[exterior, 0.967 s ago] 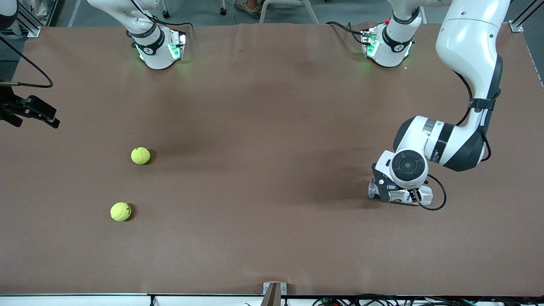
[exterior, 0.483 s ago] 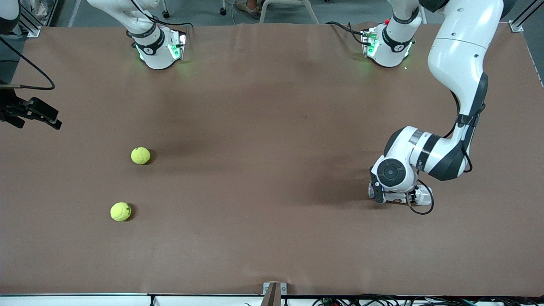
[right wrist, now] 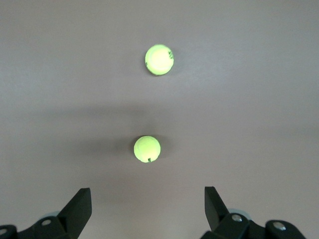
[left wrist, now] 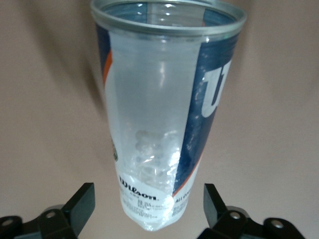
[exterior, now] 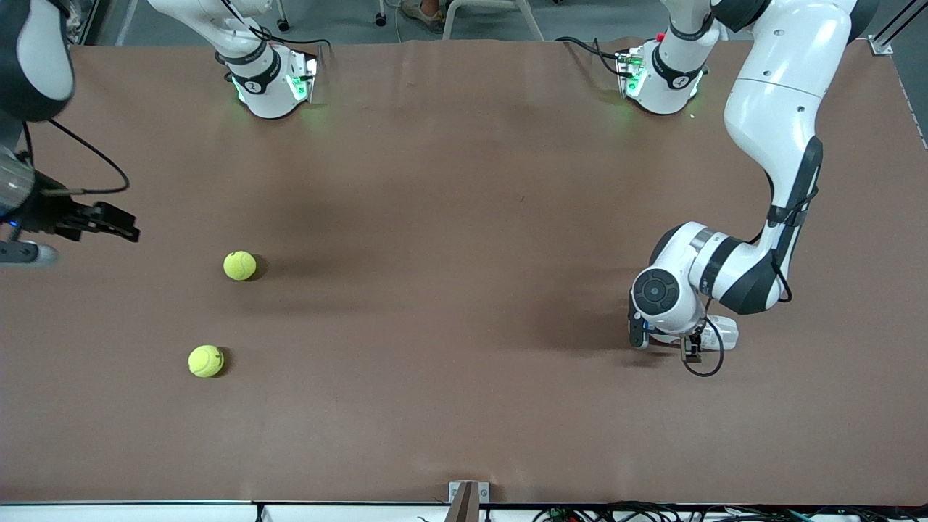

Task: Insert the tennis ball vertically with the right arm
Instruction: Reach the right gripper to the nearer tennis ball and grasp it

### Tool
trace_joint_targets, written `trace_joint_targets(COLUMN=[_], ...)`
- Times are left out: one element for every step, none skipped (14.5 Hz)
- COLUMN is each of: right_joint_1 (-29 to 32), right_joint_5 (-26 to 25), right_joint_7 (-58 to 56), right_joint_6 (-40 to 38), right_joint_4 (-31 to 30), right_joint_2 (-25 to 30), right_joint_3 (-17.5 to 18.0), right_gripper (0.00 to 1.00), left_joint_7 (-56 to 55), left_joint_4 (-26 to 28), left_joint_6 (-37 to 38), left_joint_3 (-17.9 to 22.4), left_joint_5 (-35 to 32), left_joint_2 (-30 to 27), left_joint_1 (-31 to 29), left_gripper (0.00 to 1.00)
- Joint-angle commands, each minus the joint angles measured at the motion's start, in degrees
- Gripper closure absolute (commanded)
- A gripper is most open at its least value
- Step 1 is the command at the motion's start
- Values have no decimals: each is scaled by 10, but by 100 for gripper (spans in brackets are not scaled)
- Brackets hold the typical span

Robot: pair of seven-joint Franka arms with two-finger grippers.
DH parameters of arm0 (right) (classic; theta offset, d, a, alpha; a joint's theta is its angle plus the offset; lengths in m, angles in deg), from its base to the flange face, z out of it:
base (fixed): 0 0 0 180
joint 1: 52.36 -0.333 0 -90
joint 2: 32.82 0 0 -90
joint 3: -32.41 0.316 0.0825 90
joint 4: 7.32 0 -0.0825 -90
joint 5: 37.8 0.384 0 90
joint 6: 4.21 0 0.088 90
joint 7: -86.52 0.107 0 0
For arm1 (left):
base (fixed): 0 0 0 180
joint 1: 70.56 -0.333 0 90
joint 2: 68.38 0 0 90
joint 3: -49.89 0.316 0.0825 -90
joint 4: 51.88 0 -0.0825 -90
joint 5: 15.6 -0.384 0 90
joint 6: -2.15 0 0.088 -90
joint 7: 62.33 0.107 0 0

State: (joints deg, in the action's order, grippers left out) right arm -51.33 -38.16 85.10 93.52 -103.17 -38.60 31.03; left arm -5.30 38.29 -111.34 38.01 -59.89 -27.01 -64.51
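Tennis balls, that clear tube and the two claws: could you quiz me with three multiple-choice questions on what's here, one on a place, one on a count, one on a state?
1. Where does the clear tennis-ball can lie?
A. toward the left arm's end of the table
B. toward the right arm's end
C. between the two balls

2. How many tennis balls are on the table?
A. one
B. two
C. three

3. How are the right gripper's fingers set?
A. shut on a ball
B. shut on nothing
C. open, holding nothing

Answers:
1 A: the left gripper straddles the can there, its fingers apart from the can's sides.
2 B: one ball lies farther from the front camera and another nearer.
3 C: the right gripper shows spread fingers above bare table, both balls lying apart from them.
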Motion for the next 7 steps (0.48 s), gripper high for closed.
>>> trace_joint_targets(right_joint_1=[-8,-6,-4,-6,-6,-2,4], right_joint_5=[-1,-1,-1,-1,-1,-1,-1], right_joint_7=[-4,-9,-15,-16,-16,-17,-17], right_joint_6=[-1,-3,-4,-1,11,41,80], right_joint_4=[1,-5,-15,-27,-46,-69,-100], right_joint_2=[-15,-20,-26,-37,-46,-53,-55], right_joint_3=[0,0,0,0,0,-1,-1], right_gripper=[0,0,0,0,0,0,0], left_joint_7=[23,22,22,22,22,22,22], left_joint_4=[-1,6,7,7,7,7,7], left_joint_6=[-13,-15,-17,-21,-28,-39,-45], left_joint_3=[-1,-1,0,0,0,1,1], left_joint_5=[-16,-16,-16,-17,-22,-26,-27], left_joint_2=[9,9,9,10,13,20,20], left_joint_1=[-4,-5,-5,-5,-5,-9,-13], left_gripper=[5,5,5,5,5,5,6])
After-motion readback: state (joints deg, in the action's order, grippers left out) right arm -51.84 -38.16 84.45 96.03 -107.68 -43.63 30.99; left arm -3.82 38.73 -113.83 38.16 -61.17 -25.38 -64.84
